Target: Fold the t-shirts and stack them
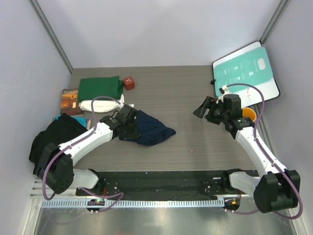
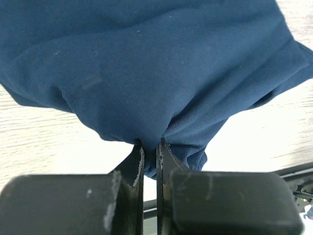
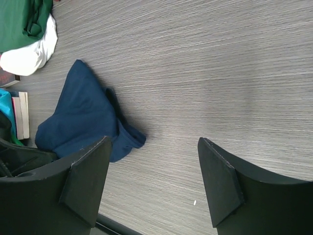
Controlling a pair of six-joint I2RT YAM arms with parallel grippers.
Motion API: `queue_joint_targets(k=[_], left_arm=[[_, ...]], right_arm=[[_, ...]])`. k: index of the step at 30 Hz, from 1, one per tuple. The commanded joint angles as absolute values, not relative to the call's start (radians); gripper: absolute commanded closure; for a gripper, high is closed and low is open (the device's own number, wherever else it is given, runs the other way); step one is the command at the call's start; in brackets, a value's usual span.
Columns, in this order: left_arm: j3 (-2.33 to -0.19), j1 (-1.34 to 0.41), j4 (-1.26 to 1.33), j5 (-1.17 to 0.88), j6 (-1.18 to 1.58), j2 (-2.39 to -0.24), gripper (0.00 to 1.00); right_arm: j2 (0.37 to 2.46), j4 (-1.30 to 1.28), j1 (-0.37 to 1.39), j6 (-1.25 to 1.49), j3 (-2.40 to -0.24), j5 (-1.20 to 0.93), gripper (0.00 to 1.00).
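The navy blue t-shirt [image 1: 151,129] lies crumpled on the table left of centre. My left gripper [image 1: 128,122] is shut on its left edge; in the left wrist view the cloth [image 2: 156,73] bunches between the closed fingers [image 2: 164,161]. A folded dark green t-shirt [image 1: 100,88] lies at the back left, with the cream-white t-shirt [image 1: 101,105] in front of it. My right gripper [image 1: 201,108] is open and empty above the table at the right; its wrist view shows the navy shirt [image 3: 80,115], the green shirt [image 3: 24,22] and the white shirt [image 3: 29,54].
A teal-and-white board [image 1: 245,72] leans at the back right. A small brown-orange book [image 1: 71,99] and a red-brown block [image 1: 128,82] sit at the back left. A black cloth [image 1: 51,139] hangs at the left edge. An orange cup [image 1: 248,115] sits behind my right arm.
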State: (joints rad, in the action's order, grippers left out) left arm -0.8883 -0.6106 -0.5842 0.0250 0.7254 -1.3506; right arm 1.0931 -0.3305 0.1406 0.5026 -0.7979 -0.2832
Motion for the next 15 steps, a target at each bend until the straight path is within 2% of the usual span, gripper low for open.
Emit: queue_joint_targets(k=[1, 9, 15], left_arm=[[-0.888, -0.611, -0.626, 0.138, 0.718, -1.275, 1.0], [-0.916, -0.611, -0.627, 0.1, 0.687, -1.311, 1.0], [-0.902, -0.612, -0.575, 0.003, 0.687, -1.355, 1.0]], right_arm=[[1.08, -0.342, 0.144, 0.494, -0.793, -0.285, 0.23], [1.17, -0.27, 0.158, 0.531, -0.756, -0.368, 0.23], [1.285, -0.302, 0.271, 0.499, -0.802, -0.338, 0.23]])
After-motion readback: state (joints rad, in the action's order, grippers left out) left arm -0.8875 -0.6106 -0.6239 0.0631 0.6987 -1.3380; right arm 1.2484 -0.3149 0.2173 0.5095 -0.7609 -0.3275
